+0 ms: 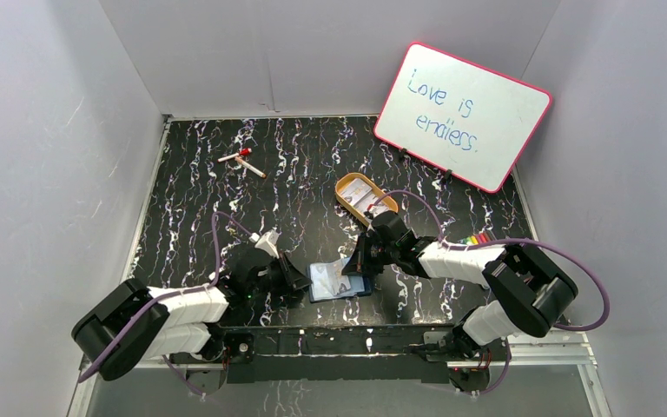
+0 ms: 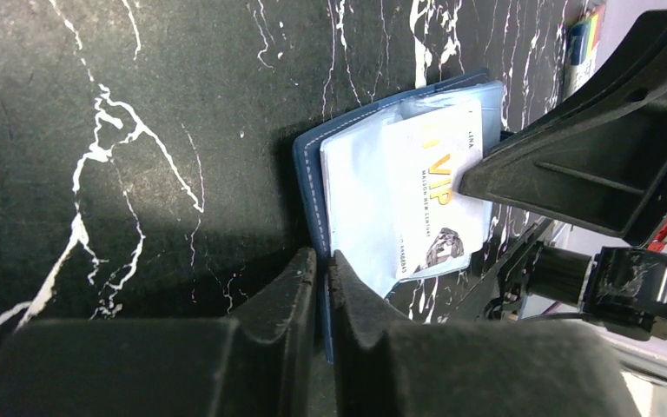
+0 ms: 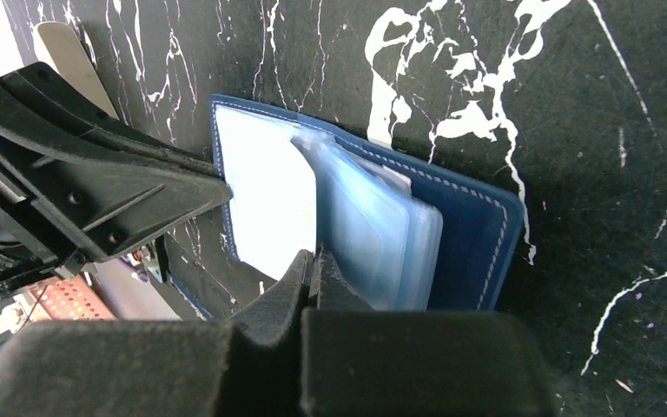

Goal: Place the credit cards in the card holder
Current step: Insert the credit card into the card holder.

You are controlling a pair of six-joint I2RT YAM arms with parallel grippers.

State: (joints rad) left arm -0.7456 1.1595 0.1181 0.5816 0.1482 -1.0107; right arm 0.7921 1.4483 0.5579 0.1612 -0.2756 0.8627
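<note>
Closest to the overhead camera, the left arm and right arm bend inward from the lower corners of the frame. Between them, low in the centre of the black marbled worktop, the card holder lies open. The left fingers touch its left edge and the right fingers reach its upper right. An oval tin sits just above, marker pens lie at upper left, and a whiteboard leans at upper right.

From the left wrist, the left fingers fill the bottom of the frame, drawn to a narrow slit with the card holder's dark blue cover edge running into it. A white credit card lies on the pale inside. The right fingers come in from the right, their tip on the card's right edge.

From the right wrist, the right fingers are pressed together at bottom centre. Their tips meet the card holder where the credit card borders the clear sleeves. I cannot tell whether they pinch the card. The left fingers touch the holder's left edge.
</note>
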